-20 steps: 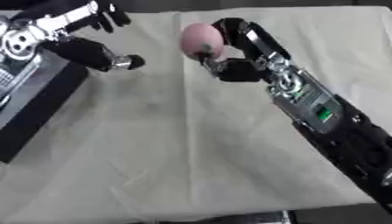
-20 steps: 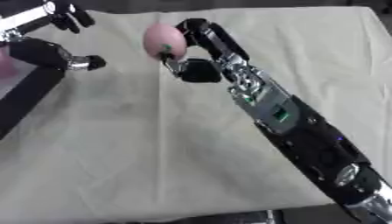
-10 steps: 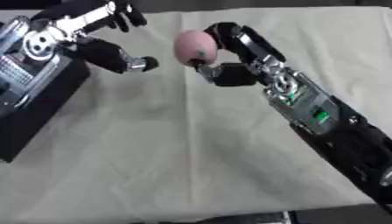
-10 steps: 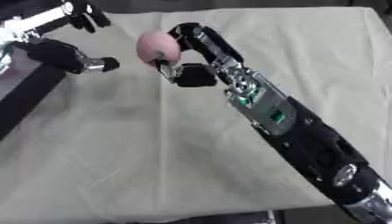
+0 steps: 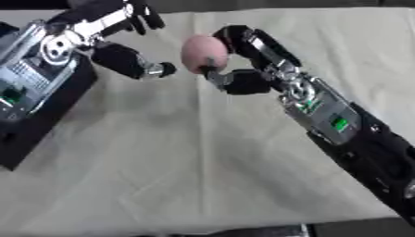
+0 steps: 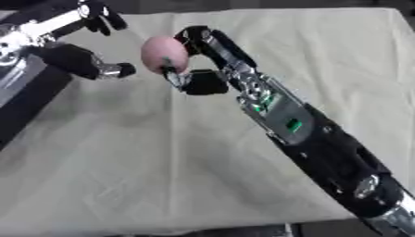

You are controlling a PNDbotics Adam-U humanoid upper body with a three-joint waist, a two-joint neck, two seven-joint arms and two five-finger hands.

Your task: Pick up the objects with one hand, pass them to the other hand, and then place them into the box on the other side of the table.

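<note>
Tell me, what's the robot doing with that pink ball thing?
The right robot hand has its fingers curled round a pink egg-shaped object and holds it up above the cloth-covered table. The left robot hand is open right beside it, fingers spread, not touching yet. It looks like a hand-over is about to happen. A black box waits at the table's left side.

Right hand (image 5: 235, 69) pinches pink ball (image 5: 204, 53) above cloth-covered table (image 5: 203, 157), nr far edge; left hand (image 5: 113, 34) spread beside it; black box (image 5: 40, 115) at left edge.
</note>
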